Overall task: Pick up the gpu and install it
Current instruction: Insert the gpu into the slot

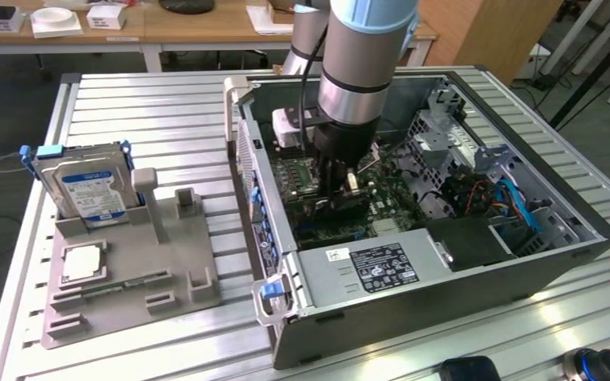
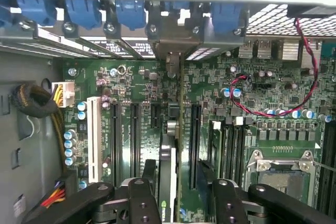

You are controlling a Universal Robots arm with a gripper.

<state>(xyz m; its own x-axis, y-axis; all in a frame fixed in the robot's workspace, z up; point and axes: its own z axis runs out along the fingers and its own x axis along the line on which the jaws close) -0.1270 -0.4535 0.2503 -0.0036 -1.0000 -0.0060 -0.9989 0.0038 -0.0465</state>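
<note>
At the exterior view's left, a grey moulded fixture tray lies on the slatted metal tabletop. A silver hard drive with a blue-and-white label stands upright in the tray's far-left slot, and a square silver processor chip lies flat in a pocket nearer the camera. Just right of the tray sits the open grey metal computer case, its green motherboard exposed. The grey robot arm reaches down into the case from above. Its black hand is low over the motherboard, its part-open fingers astride the thin flat black circuit card, the gpu. In the wrist view the card appears edge-on, upright between the two fingers, over the long black expansion slots, its metal end toward the row of blue slot clips. Farther right lies the square silver processor socket.
</note>
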